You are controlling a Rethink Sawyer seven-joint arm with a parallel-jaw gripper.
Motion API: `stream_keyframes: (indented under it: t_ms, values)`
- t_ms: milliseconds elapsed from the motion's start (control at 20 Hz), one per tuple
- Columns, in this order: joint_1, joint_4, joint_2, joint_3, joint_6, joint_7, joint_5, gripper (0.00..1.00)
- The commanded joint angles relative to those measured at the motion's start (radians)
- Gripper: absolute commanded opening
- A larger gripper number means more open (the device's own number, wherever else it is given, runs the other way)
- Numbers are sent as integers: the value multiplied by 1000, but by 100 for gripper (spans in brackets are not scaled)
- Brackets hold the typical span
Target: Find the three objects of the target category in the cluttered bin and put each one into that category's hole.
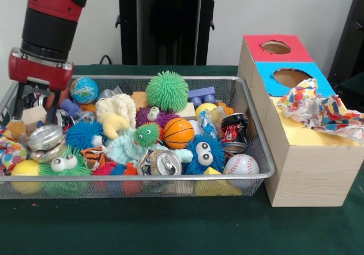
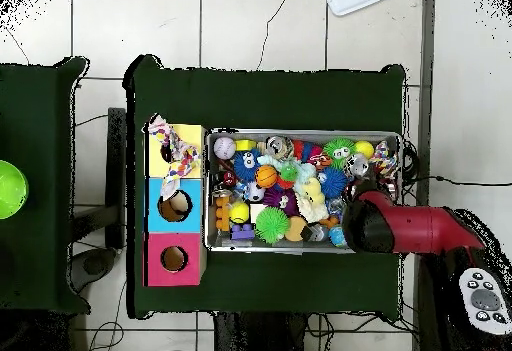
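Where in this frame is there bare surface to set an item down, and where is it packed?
Bare green cloth lies in front of the mesh bin, and also behind it in the overhead view. The bin is packed edge to edge with toys, and the gripper is down at its end farthest from the box. On the wooden box, crumpled paper covers the yellow section.

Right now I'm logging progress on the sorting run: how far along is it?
Early, by the look of it. Done: possibly one item, crumpled patterned paper lying over the box's yellow section; the red hole and blue hole show nothing inside. In hand: the gripper is down in the mesh bin at one end; whether it holds anything can't be told. Left: the bin remains full of toys, balls and cans.
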Motion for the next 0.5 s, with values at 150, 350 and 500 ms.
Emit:
stream_keyframes:
  t_ms: [150,350,500]
  values:
    - [23,-48,86,39,-85,43,-69,100]
    - [-2,-66,98,71,-75,2,-80,100]
    - [-27,-82,101,103,-56,-30,-90,100]
